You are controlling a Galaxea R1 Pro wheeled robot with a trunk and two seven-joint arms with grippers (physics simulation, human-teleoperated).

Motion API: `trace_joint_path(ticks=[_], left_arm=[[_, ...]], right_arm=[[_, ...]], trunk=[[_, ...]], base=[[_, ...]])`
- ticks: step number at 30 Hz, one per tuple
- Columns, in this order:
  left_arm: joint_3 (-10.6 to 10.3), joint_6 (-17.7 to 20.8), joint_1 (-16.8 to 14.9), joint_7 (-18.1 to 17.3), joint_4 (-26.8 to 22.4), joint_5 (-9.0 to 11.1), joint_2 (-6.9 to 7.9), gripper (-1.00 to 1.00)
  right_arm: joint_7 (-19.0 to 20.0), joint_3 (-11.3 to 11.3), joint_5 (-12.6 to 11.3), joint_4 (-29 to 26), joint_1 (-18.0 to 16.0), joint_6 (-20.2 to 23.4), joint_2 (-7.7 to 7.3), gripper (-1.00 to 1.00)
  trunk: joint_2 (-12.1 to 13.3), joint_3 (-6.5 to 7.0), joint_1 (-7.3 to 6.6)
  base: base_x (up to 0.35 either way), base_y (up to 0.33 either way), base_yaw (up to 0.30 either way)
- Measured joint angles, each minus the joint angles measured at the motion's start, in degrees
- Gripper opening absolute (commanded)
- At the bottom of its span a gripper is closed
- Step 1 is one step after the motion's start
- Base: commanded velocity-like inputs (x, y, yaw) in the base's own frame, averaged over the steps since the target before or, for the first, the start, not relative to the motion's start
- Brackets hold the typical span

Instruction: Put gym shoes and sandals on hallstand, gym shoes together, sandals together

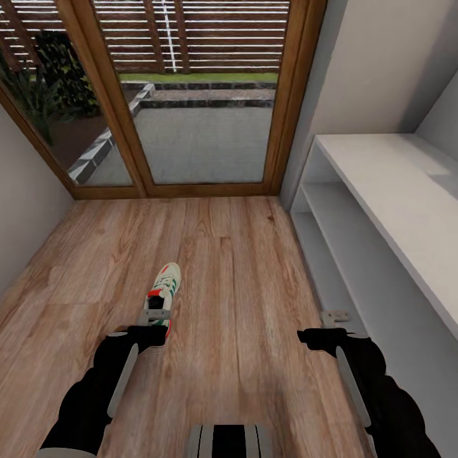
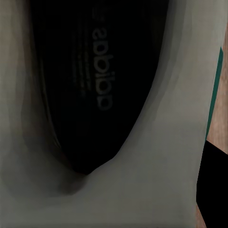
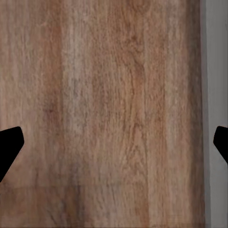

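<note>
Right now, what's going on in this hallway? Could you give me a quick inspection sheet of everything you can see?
Surface: wood plank corridor floor, bare where visible.
Job's things: one gym shoe at the left gripper, toe toward the glass door; hallstand along the right wall, shelves bare where visible.
Clutter: nothing seen.
Grippers: left gripper at the shoe's heel, its camera looking into the shoe's dark insole, grip unclear; right gripper open over bare floor beside the hallstand.
Cables: nothing seen.
Surroundings: wood-framed glass door ahead, patio and fence beyond.
</note>
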Motion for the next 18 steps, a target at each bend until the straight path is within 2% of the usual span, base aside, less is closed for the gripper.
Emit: trace_joint_path(ticks=[18], left_arm=[[0.00, -0.01, 0.00, 0.00, 0.00, 0.00, 0.00, -1.00]], right_arm=[[0.00, 0.05, 0.00, 0.00, 0.00, 0.00, 0.00, 1.00]], trunk=[[0.00, 0.00, 0.00]], base=[[0.330, -0.001, 0.000]])
